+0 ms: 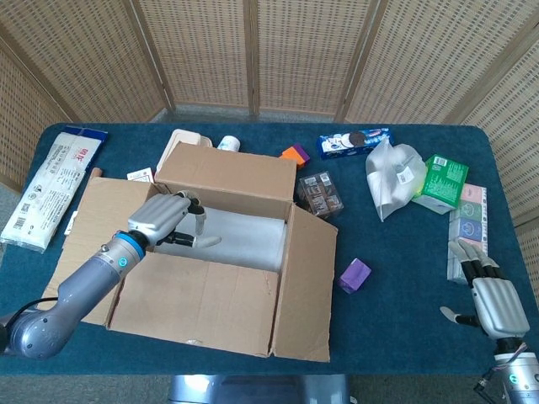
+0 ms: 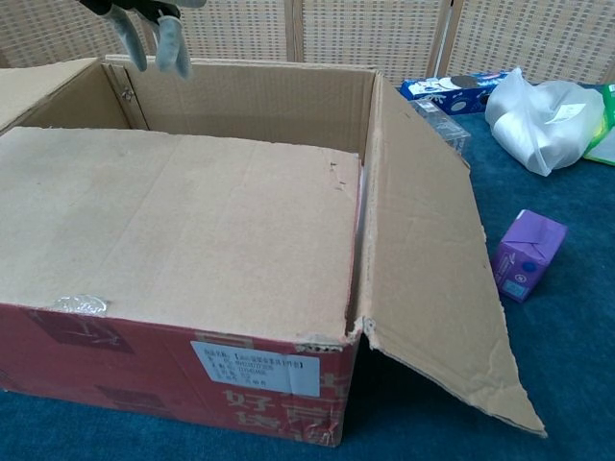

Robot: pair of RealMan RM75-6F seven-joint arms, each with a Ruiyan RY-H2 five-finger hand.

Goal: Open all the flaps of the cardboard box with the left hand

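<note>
Woven screens stand behind a blue-covered bench (image 1: pixel 396 278) where the cardboard box (image 1: pixel 215 261) sits left of centre, its near flap still folded over the opening while the right, left and far flaps stand out. The left robot hand (image 1: pixel 168 220) reaches over that near flap into the box mouth, fingers loosely spread and gripping nothing. The right robot hand (image 1: pixel 493 296) hovers over the bench's near right corner, fingers extended, also empty. Around the box lie a purple carton (image 1: pixel 354 274), a white plastic bag (image 1: pixel 393 177), a green box (image 1: pixel 442 181) and a cookie packet (image 1: pixel 354 141). The chest view shows the box's red printed front (with a white label), and only the left fingertips (image 2: pixel 171 46).
</note>
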